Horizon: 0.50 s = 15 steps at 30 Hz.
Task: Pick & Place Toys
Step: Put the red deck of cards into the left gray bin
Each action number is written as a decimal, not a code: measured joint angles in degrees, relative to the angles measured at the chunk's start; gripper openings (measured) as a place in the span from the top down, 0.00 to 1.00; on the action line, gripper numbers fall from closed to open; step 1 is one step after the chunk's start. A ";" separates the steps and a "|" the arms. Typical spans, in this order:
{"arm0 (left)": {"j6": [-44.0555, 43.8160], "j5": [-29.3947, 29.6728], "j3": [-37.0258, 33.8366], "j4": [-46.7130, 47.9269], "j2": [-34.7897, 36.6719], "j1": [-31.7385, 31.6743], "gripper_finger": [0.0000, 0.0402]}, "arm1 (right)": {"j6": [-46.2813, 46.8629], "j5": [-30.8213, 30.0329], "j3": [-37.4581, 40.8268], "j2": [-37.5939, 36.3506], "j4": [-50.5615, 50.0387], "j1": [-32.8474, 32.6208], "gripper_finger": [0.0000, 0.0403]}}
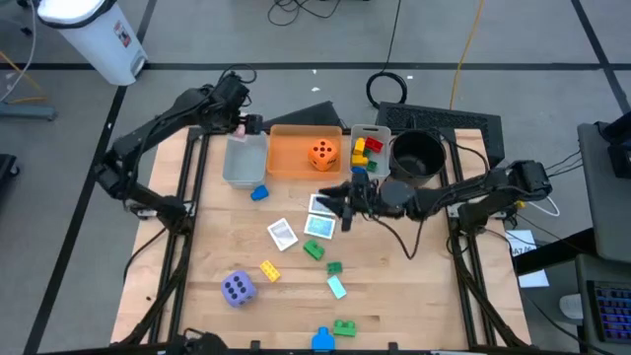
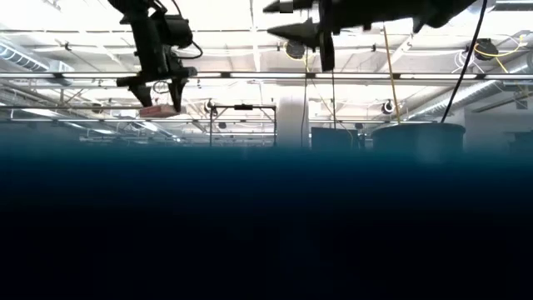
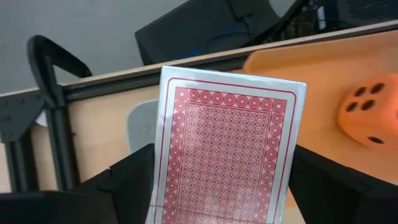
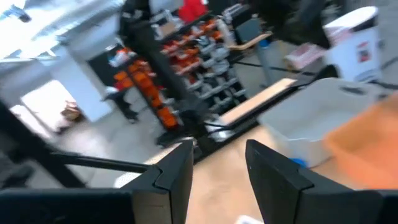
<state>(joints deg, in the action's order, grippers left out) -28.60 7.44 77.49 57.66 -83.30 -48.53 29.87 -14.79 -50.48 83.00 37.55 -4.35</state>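
The left gripper (image 1: 240, 125) pinches a card (image 3: 227, 152) by its two long edges, its patterned red back facing the wrist camera and its long axis running away from the fingers. It hangs above the far end of the grey bin (image 1: 245, 160), so the drop lies straight below; the orange bin (image 1: 296, 158), holding the orange die (image 1: 321, 153), sits just beside it toward the table's middle.

The right gripper (image 1: 343, 202) hovers over the picture cards (image 1: 320, 215) near the table's centre, its fingers (image 4: 177, 171) parted and nothing between them (the nearer arm for those cards and the green brick (image 1: 314, 250)). The purple die (image 1: 238, 288) lies well apart at the near left.

No brand or legible writing shows on the card; the white container (image 1: 99, 35) beyond the table carries a label, probably too small to read.
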 joint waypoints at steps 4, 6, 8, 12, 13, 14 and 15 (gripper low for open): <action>-0.49 -2.25 -0.54 0.11 -1.36 -1.52 0.17 | -1.15 0.07 0.00 0.01 -3.29 4.24 0.65; -0.40 -3.25 -1.28 0.10 -1.62 -1.82 0.14 | -0.95 0.04 0.00 0.00 -4.77 6.37 0.65; -0.31 -3.35 -2.46 -0.10 -1.81 -1.82 0.13 | -0.82 0.00 0.00 0.01 -5.80 8.38 0.65; -1.29 -3.13 -5.37 -0.42 -1.86 -1.50 0.20 | -0.81 0.04 0.00 0.00 -6.22 11.57 0.65; -1.79 -3.11 -6.23 -0.81 -1.84 -1.26 0.22 | -0.82 0.04 0.00 0.00 -6.18 12.23 0.65; -2.36 -3.04 -7.05 -0.99 -1.86 -1.02 0.23 | -0.82 0.04 0.00 0.00 -6.18 12.89 0.65; -3.25 -3.01 -7.79 -1.12 -1.88 -0.82 0.23 | -0.83 0.05 0.00 0.00 -6.18 13.46 0.65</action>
<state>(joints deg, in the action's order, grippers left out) -31.85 4.43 69.70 56.53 -85.18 -49.35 29.04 -14.74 -50.48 83.00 31.38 9.11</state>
